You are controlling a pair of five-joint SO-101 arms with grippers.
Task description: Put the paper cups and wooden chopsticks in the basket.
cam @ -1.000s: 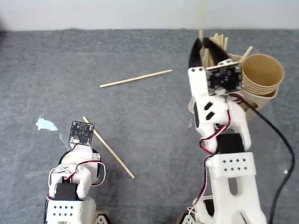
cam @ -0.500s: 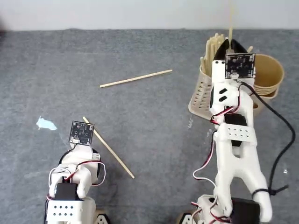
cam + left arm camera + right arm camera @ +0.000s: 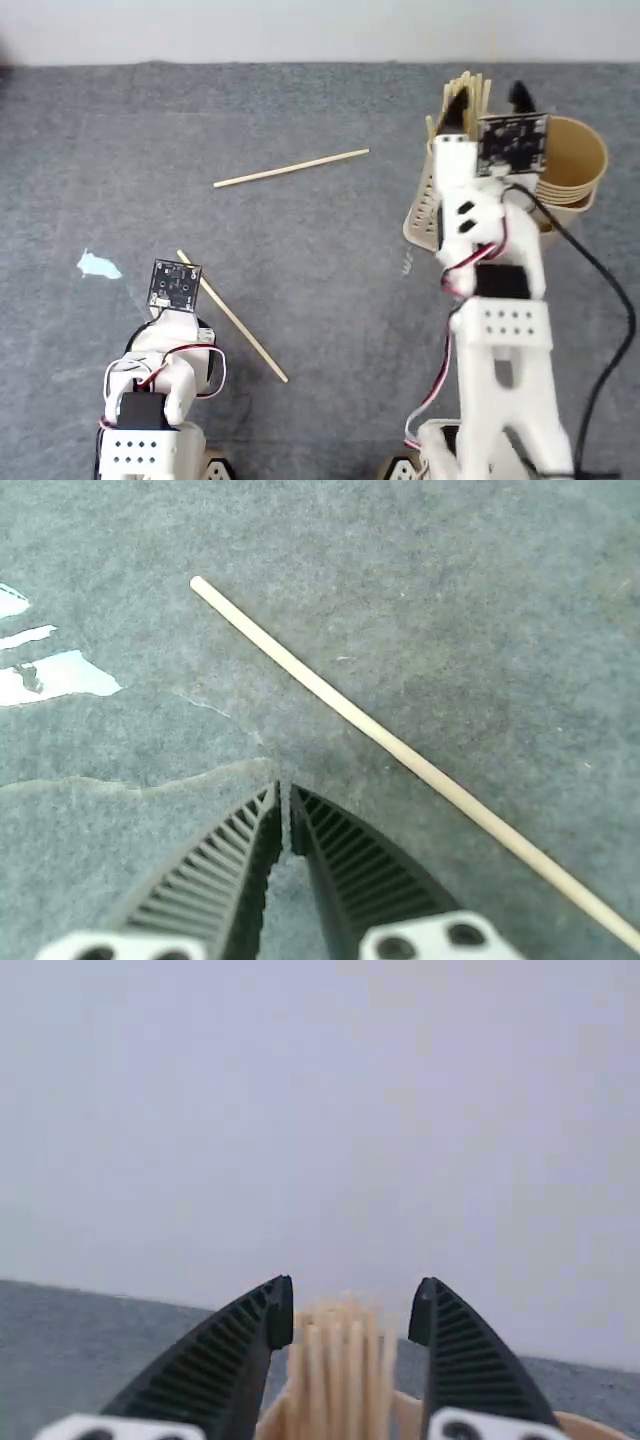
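gripper at right (image 3: 354,1295) spread, framing chopsticks (image 3: 342,1360)

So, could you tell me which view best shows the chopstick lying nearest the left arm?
The left wrist view: the chopstick lies large and unobstructed on the grey mat, just ahead of the left gripper. The high view shows its full length beside that arm, but small. The right wrist view faces the bundled chopsticks instead.
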